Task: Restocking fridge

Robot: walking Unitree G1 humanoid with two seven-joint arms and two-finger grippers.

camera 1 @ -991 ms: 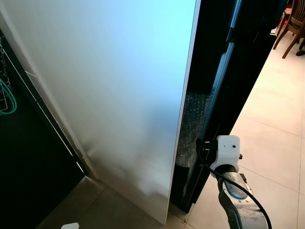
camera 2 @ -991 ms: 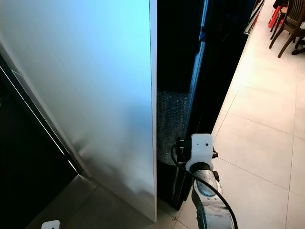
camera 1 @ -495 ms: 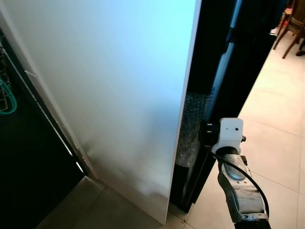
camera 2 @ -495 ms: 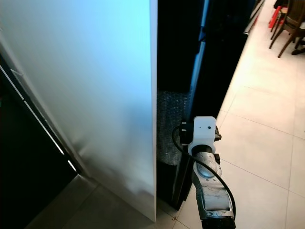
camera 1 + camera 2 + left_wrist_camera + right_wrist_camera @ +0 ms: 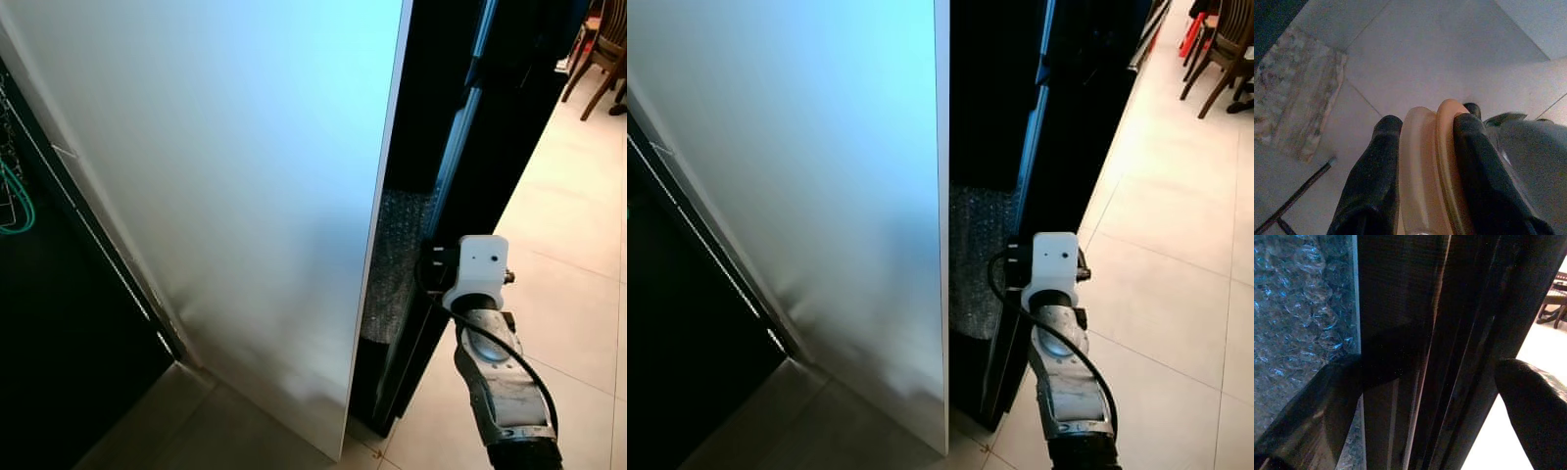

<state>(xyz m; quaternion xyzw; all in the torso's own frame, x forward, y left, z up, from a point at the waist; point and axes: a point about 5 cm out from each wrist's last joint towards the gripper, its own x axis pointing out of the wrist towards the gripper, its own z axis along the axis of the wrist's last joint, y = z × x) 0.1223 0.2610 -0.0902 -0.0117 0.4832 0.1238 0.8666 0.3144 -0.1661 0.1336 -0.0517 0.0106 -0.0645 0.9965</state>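
Black door edge (image 5: 1400, 357) sat between my right gripper (image 5: 1425, 396)'s spread fingers (bubble wrap (image 5: 392, 264) just inside), left gripper (image 5: 1422, 181) clamped on tan item (image 5: 1425, 166), so I'd hook fridge (image 5: 470, 157) door w/ steady pull.

The frame edge crops the tan object (image 5: 1425, 171) (identity unclear).
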